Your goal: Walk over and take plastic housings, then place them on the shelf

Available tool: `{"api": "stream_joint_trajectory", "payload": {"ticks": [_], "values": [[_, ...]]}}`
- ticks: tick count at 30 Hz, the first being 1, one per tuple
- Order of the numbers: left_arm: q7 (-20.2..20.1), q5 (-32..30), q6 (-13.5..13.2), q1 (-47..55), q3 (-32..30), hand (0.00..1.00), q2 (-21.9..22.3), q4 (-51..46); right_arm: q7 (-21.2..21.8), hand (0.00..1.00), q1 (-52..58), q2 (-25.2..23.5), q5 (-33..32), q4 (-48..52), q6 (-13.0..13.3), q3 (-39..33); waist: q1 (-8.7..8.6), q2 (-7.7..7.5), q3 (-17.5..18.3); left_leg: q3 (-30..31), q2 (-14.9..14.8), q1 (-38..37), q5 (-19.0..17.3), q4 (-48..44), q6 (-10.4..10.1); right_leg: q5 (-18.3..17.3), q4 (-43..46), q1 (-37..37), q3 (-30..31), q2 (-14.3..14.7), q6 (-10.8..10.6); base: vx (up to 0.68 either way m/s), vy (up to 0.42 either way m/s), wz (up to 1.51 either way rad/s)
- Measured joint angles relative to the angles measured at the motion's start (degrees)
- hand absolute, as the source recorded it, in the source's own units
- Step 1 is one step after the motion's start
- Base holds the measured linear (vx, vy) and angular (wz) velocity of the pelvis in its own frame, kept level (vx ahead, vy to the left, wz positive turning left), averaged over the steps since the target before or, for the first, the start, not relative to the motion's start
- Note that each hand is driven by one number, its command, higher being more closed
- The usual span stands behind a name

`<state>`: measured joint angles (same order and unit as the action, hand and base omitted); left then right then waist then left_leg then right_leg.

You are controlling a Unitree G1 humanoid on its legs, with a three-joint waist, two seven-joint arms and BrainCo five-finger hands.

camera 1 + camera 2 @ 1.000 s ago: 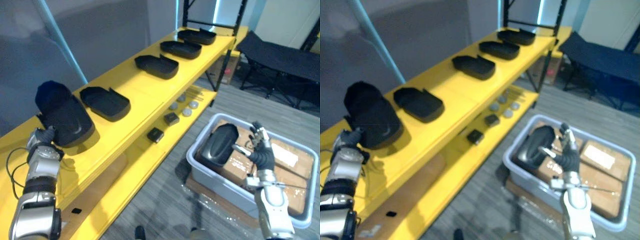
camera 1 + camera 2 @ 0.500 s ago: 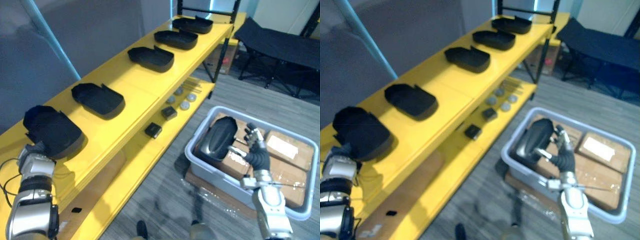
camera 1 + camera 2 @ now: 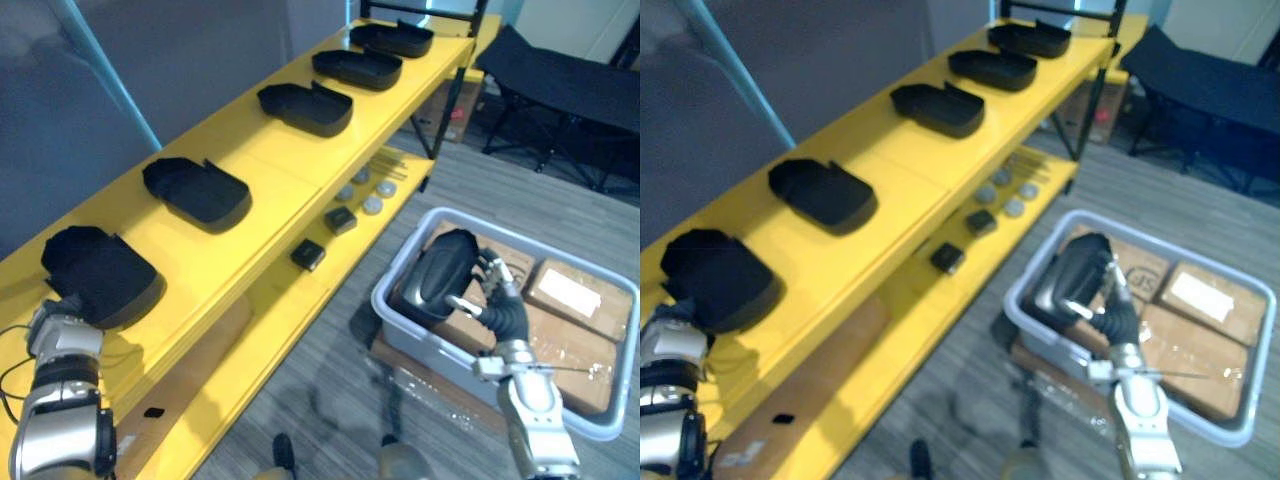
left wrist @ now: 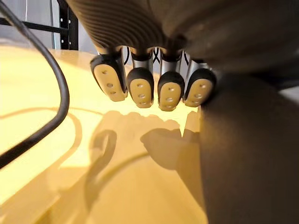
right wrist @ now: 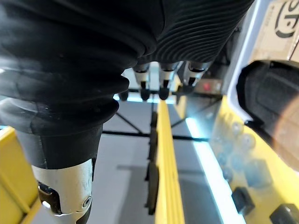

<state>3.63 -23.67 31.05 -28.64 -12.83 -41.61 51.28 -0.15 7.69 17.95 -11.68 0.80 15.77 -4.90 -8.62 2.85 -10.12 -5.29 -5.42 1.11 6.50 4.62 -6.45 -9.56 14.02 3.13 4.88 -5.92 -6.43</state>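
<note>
Furthest left, the left hand [image 3: 62, 338] sits at the near end of the long yellow metal shelf [image 3: 268, 165]. It is against the near edge of a black open-topped plastic housing [image 3: 100, 288], which lies flat on the top board. In the left wrist view its fingers [image 4: 140, 91] are closed in a row, still holding the housing's dark wall. Further along the top board, four more black plastic housings [image 3: 197, 190] lie well apart in a line toward the far end, so that part of the job looks done.

Right of the shelf, on the floor, stands a pale grey plastic bin [image 3: 425, 358]. It holds flat cardboard boxes [image 3: 575, 300] and one black domed plastic housing [image 3: 437, 280] propped against its shelf-side wall, likely the next piece to take. The right hand [image 3: 497, 305] is at the bin, about as far away as the other hand. Its fingers [image 5: 162, 81] are straight and spread, gripping nothing. The domed housing lies just beside them, toward the shelf, with its long axis running up and away from the robot. The fingers probably need to close across its narrow width.
</note>
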Motion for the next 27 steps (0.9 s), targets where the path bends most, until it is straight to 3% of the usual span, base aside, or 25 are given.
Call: {"api": "stream_joint_trajectory", "payload": {"ticks": [8,18,19,27], "values": [[-0.4,-1.6,-2.0,3.1,0.0,1.00,-1.1,0.0,0.0,0.00,0.0,0.1,0.0,-0.1,0.0,0.0,0.13,0.00,0.0,0.1,0.0,-0.1,0.0,0.0,0.0,0.0,-0.5,-0.2,-0.1,0.0,0.0,0.00,0.000,0.00],[3.1,1.2,-3.1,4.1,0.0,1.00,-1.1,0.0,0.1,0.00,0.0,0.3,0.0,-1.5,0.0,0.3,0.18,-0.01,0.0,0.1,0.0,-0.1,0.0,0.0,0.0,0.0,-0.6,-0.2,-0.1,0.0,0.0,0.00,0.000,0.00],[3.6,1.3,-3.1,4.2,0.0,0.00,-1.1,0.0,0.1,0.00,0.0,0.3,0.0,-1.5,0.0,0.3,0.16,-0.02,0.0,0.1,0.0,-0.1,0.0,0.0,0.0,0.0,-0.6,-0.2,-0.1,0.0,0.0,0.00,0.000,0.00],[9.7,6.1,-4.9,5.3,-0.5,0.00,-0.8,0.0,0.5,0.00,0.1,0.5,0.0,-1.5,0.0,0.1,0.01,-0.02,0.0,0.1,0.0,-0.2,0.0,0.0,0.0,0.1,-0.8,-0.4,-0.1,-0.1,-0.1,0.00,0.000,0.00]]}}
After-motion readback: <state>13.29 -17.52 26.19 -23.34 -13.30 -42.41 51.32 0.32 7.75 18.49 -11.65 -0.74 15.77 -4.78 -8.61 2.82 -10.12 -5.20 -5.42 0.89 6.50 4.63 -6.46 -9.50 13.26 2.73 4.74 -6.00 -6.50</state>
